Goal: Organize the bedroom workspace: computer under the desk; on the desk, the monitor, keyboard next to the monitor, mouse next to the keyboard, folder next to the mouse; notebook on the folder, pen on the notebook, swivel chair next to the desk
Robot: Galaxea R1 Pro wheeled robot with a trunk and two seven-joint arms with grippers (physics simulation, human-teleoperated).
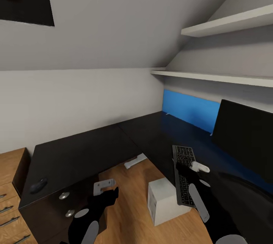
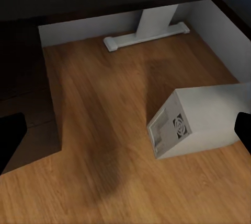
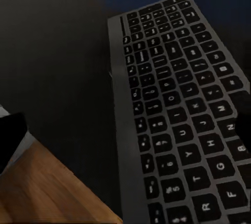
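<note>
A black keyboard (image 1: 184,174) (image 3: 178,114) lies on the right wing of the black L-shaped desk (image 1: 83,153), in front of the dark monitor (image 1: 244,141). My right gripper (image 1: 181,168) (image 3: 125,130) hovers open just above the keyboard's near half, its fingers wide apart and holding nothing. A white computer (image 1: 167,200) (image 2: 204,122) stands on the wooden floor beside the desk's inner edge. My left gripper (image 1: 110,194) (image 2: 125,132) hangs open over the floor, to the left of the computer. A small dark mouse (image 1: 38,186) rests on the desk's left wing.
A white desk foot (image 1: 135,160) (image 2: 146,33) sits on the floor under the corner. Wooden drawers (image 1: 9,198) stand at the far left. Two white shelves (image 1: 227,22) hang above the monitor, with a blue panel (image 1: 189,109) behind the desk.
</note>
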